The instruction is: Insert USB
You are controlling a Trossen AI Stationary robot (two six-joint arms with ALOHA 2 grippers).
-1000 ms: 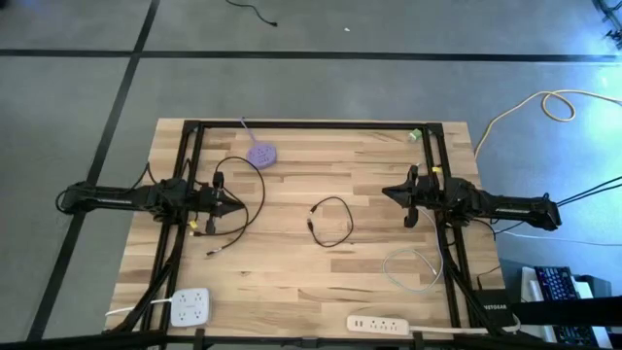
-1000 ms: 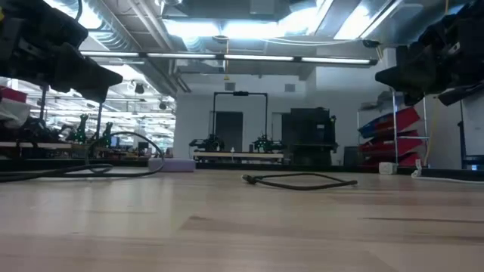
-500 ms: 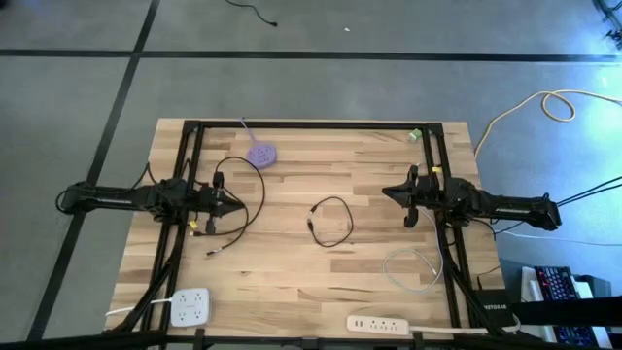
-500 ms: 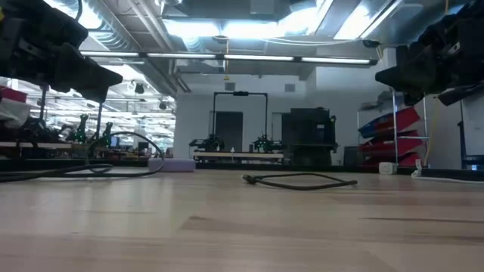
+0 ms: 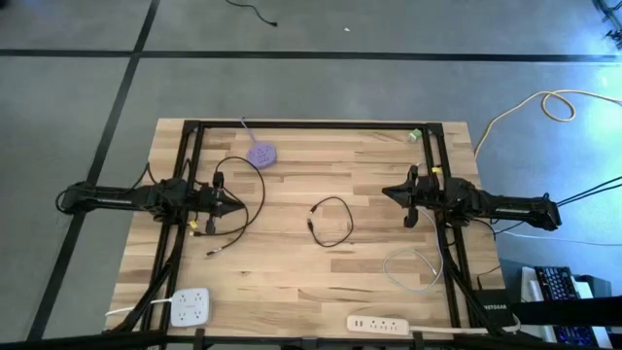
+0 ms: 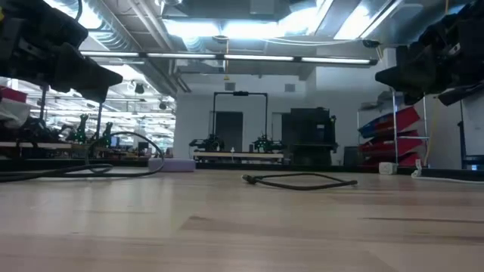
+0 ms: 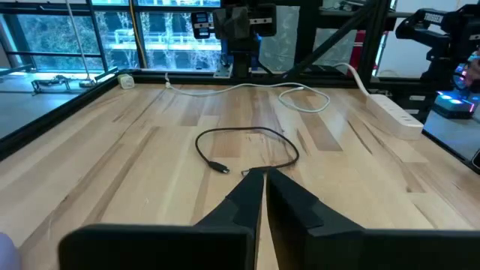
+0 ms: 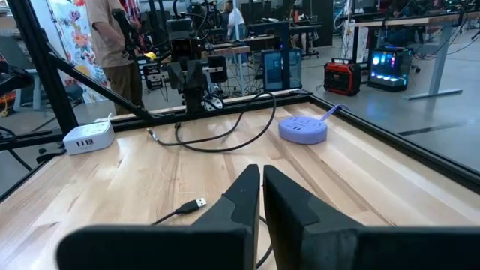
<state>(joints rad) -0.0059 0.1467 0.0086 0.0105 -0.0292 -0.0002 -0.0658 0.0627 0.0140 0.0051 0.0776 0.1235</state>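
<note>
A short black USB cable (image 5: 330,222) lies in a loose loop on the middle of the wooden table; one plug end (image 8: 196,204) rests flat on the wood, and the loop also shows in the left wrist view (image 7: 247,144). A round purple hub (image 5: 260,154) sits flat toward the far left. My left gripper (image 5: 236,202) hovers shut at the table's left, pointing level at the cable. My right gripper (image 5: 387,192) hovers shut at the right, facing it. Each has nothing between its fingers.
A longer black cable (image 5: 238,190) loops beside my left gripper. A white square power strip (image 5: 190,306) lies near the front left, a long white strip (image 5: 386,324) at the front edge, a white cable coil (image 5: 408,267) front right. A person (image 8: 112,37) stands beyond the table.
</note>
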